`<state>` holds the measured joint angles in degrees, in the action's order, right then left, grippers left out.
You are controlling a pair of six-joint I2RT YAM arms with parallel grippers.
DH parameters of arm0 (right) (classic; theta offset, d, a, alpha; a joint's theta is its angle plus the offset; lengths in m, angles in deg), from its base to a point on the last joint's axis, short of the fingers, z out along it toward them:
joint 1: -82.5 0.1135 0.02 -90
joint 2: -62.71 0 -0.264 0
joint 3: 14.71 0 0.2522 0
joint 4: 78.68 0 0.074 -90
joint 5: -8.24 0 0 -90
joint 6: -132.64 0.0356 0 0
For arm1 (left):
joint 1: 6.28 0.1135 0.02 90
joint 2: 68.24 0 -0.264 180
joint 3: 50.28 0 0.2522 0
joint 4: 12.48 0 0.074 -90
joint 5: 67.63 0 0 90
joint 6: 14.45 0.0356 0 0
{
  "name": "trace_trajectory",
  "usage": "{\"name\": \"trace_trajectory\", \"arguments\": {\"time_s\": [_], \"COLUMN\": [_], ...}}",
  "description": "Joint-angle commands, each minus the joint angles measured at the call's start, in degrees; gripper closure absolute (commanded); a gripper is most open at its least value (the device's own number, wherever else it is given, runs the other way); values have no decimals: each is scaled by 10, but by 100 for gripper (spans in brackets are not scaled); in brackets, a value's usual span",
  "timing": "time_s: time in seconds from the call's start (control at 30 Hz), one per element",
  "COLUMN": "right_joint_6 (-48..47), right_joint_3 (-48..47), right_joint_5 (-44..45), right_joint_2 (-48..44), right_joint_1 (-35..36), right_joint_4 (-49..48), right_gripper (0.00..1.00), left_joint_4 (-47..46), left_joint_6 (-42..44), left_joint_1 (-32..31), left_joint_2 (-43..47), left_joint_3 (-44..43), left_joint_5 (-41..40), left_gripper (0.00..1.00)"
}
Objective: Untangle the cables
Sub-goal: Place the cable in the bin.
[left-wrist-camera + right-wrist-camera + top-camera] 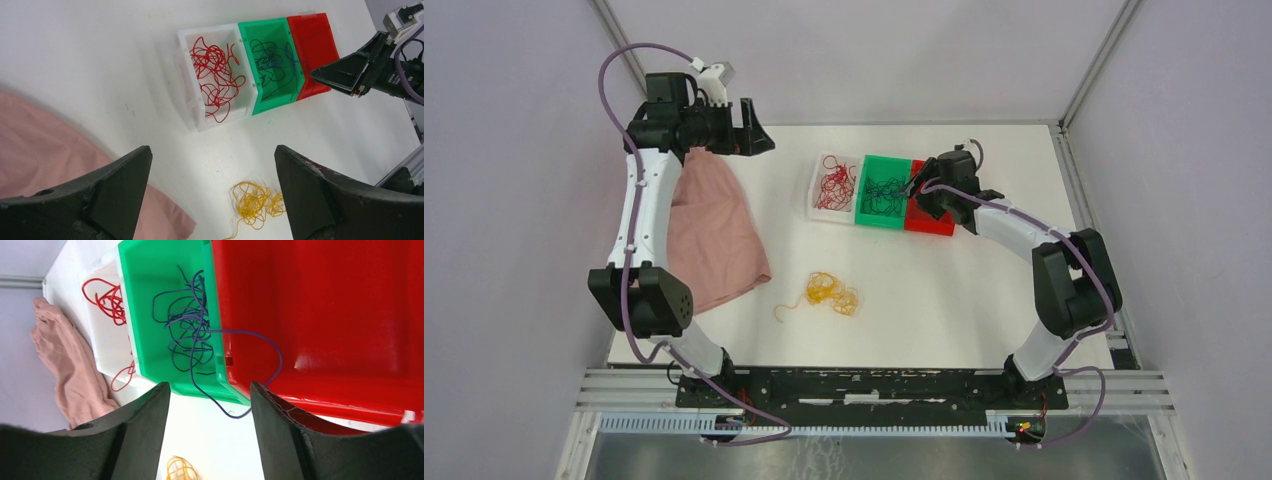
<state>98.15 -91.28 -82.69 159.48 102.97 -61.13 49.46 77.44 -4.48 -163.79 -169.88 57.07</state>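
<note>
both open — left end effector point(213, 152) raised near cloth point(714, 230), right end effector point(210, 387) angled over red bin point(350, 315).

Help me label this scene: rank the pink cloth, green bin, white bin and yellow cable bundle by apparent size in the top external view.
1. pink cloth, largest, even though the left arm partly covers it
2. green bin and white bin: they look alike, so not ranked
3. yellow cable bundle, smallest

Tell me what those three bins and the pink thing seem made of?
The white bin, green bin and red bin look like hard moulded plastic: glossy walls, glare inside the red one. The pink cloth looks like soft matte fabric, lying in folds.
</note>
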Motion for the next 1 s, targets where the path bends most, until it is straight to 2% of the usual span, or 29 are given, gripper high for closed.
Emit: {"name": "trace_trajectory", "arguments": {"time_s": [0.0,0.23,0.43,0.73,0.97], "right_joint_6": [62,74,76,-10,-49], "right_joint_3": [-11,20,48,8,2], "right_joint_5": [-7,33,51,87,82], "right_joint_2": [24,4,-2,-45,-22], "right_joint_1": [0,0,0,-1,-9], "right_joint_4": [-44,-39,-51,-15,-18], "right_gripper": [36,36,36,35,35], "left_joint_4": [-35,-21,-22,-35,-36], "left_joint_6": [10,40,26,20,19], "left_joint_1": [1,2,2,2,2], "left_joint_2": [60,69,64,71,79], "left_joint_3": [42,54,56,82,89], "left_joint_5": [18,4,25,30,34], "left_gripper": [1,1,1,1,1]}}
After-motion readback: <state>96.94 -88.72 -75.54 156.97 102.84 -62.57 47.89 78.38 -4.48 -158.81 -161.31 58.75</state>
